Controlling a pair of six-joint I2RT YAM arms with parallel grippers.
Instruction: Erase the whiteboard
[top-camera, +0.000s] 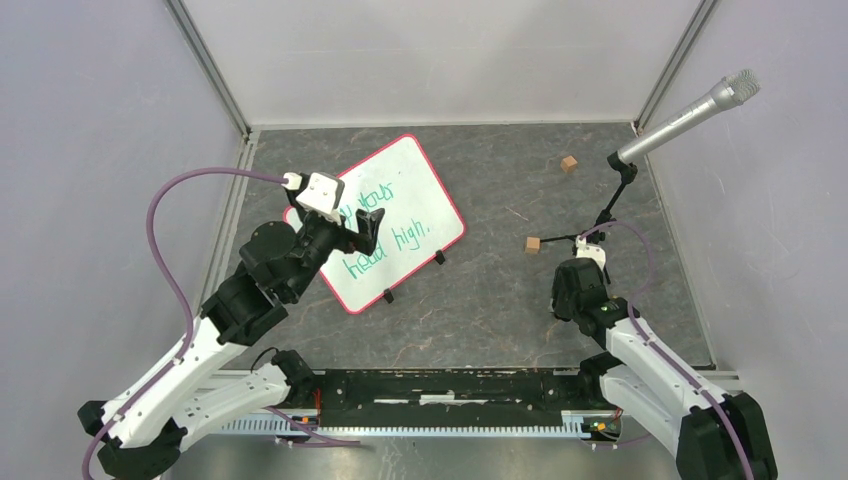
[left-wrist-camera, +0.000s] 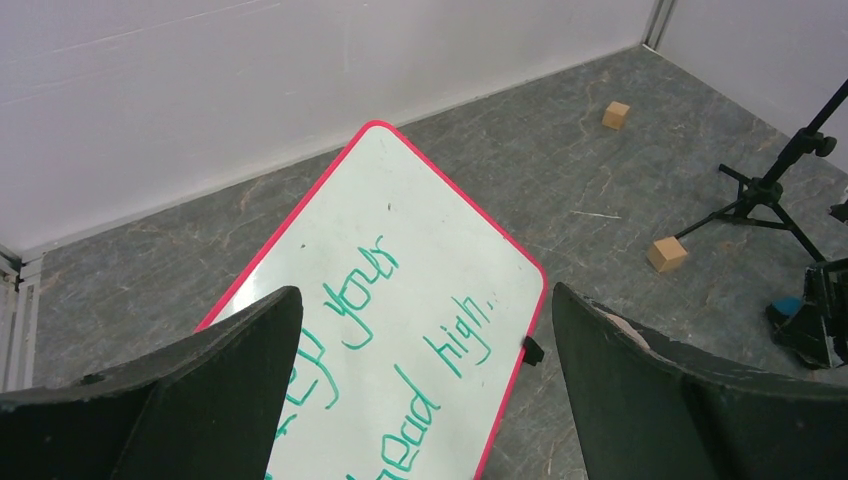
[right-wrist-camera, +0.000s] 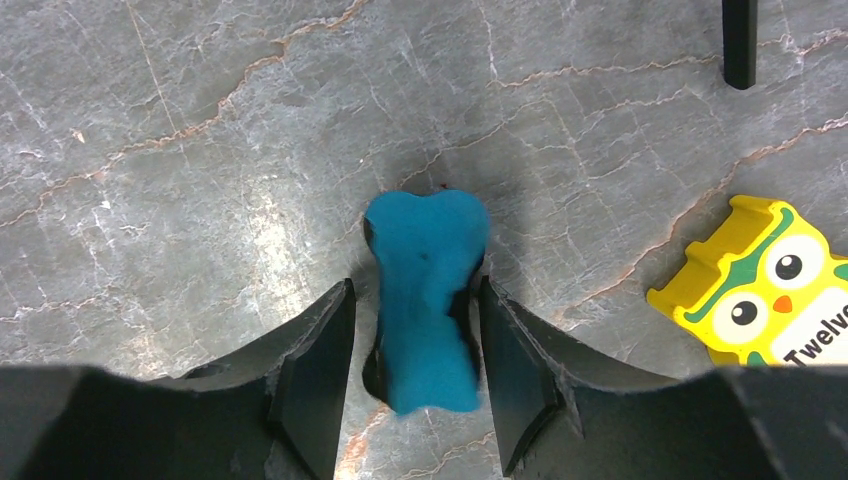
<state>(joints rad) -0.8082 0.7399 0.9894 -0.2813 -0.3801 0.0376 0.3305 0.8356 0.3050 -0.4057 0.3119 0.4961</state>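
Whiteboard with green writing beneath wide-spread left fingers; right fingers astride blue eraser, grip uncertain.

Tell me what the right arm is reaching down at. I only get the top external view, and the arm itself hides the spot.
Observer: A blue bone-shaped pad lies on the table, between the fingers of the right gripper.
Operator: Has it grabbed the pad?
Observer: I cannot tell. The fingers flank it closely, but contact is not clear.
Operator: Is anything else hidden down there?
Observer: A yellow owl-shaped piece lies flat beside the pad, untouched.
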